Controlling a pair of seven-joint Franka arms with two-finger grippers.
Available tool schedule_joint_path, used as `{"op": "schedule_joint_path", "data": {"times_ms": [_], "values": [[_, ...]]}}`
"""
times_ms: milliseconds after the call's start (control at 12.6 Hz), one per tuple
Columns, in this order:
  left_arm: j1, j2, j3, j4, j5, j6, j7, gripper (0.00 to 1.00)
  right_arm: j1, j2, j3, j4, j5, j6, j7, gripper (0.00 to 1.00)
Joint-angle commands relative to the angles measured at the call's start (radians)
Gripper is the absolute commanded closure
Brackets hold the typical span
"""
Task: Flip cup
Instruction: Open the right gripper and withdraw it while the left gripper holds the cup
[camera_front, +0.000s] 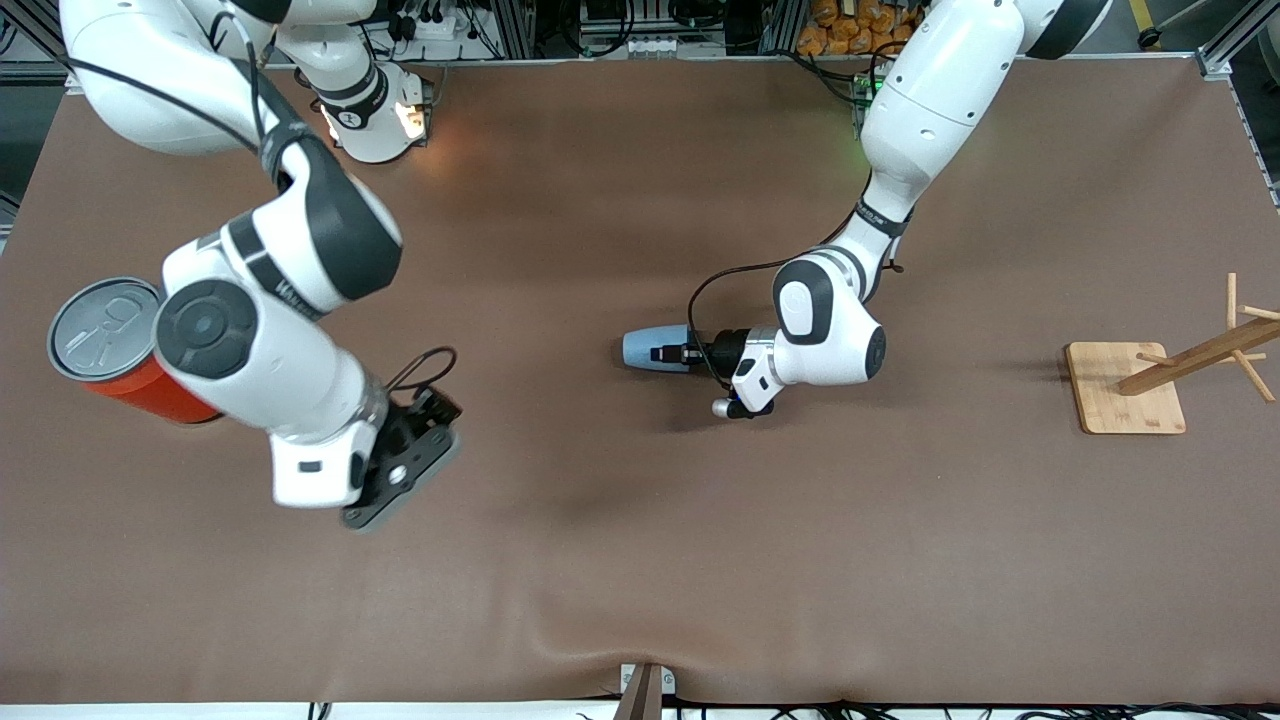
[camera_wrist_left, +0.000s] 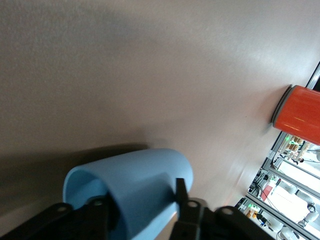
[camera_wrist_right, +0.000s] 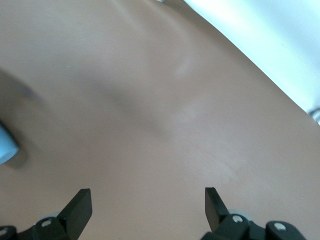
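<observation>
I see two glossy white arms with black joint bands and round grey caps, thin black cables looping at each wrist, and matte black fingers (camera_wrist_right: 80, 205) with small silver screws

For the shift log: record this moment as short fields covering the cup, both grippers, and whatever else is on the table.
cup: light-blue cup lying on its side at mid-table
left gripper: left gripper closing on the cup's rim, one finger inside, one outside
right gripper: right gripper open, holding nothing, moving above bare table near the right arm's end
other items: orange can upright at the right arm's end; wooden rack at the left arm's end
</observation>
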Motion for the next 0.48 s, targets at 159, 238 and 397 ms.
{"op": "schedule_joint_path", "data": {"times_ms": [159, 238, 397], "values": [[-0.004, -0.062, 0.012, -0.024, -0.012, 0.031, -0.001, 1.00, 0.027, -0.045, -0.226, 0.025, 0.148, -0.027, 0.166, 0.00], [-0.002, -0.073, 0.015, -0.028, -0.010, 0.031, -0.009, 1.00, 0.039, -0.082, -0.307, 0.022, 0.189, -0.077, 0.274, 0.00], [0.005, -0.114, 0.035, -0.028, 0.061, 0.033, -0.029, 1.00, 0.045, -0.128, -0.418, 0.013, 0.265, -0.162, 0.410, 0.00]]}}
